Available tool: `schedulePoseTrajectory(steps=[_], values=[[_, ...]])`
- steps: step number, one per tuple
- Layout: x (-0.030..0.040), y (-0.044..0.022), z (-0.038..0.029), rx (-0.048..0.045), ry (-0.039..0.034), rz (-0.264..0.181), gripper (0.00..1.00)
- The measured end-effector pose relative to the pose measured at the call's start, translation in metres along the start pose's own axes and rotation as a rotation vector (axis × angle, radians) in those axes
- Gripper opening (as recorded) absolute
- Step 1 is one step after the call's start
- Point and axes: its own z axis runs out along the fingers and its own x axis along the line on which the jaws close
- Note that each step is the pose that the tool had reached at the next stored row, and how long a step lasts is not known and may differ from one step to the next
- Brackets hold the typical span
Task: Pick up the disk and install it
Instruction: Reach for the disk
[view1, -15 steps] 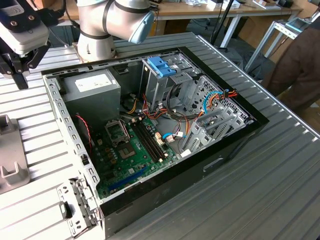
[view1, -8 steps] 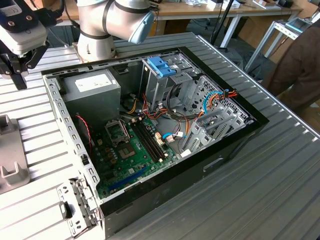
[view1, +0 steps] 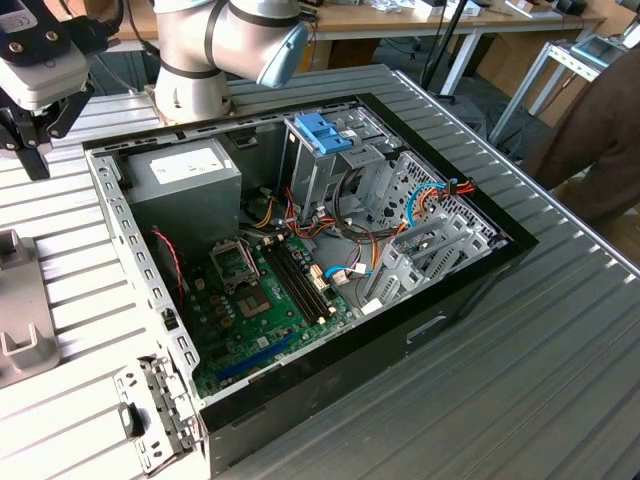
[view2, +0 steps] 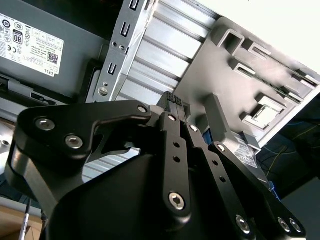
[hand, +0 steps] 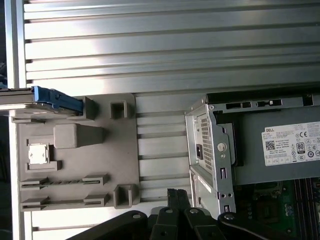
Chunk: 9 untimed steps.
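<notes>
The open computer case (view1: 110, 215) lies flat on the ribbed aluminium tabletop (view1: 520, 380), a black shell with a thin, punched steel frame inside. It holds a green circuit board (view1: 270, 290), a labelled grey power supply box (view1: 185, 175) in one corner, and bare metal drive cages along the opposite wall. One cage carries a blue plastic latch (view1: 322, 130). Red, orange and blue cables (view1: 430, 195) tangle between the cages.

Beside the case sits a flat holder (hand: 120, 150) of matt grey moulded plastic, with raised blocks, square pegs and long slots. The disk (hand: 55, 98) rests at one end of this holder and is seen edge-on: a thin grey metal slab with a light blue plastic frame, its blue tip just beside a raised block.

The black pincer (view2: 173, 98) hangs over the strip of tabletop between holder and case, at the opposite end of the holder from the disk. Its ribbed fingertips are pressed together with nothing between them. A person's brown sleeve (view1: 600, 130) shows at the exterior view's right.
</notes>
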Motion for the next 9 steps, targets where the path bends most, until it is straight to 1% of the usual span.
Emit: schedulePoseTrajectory(steps=[9], values=[[0.0028, -0.0002, -0.0001, 0.0000, 0.0000, 0.000, 0.10]])
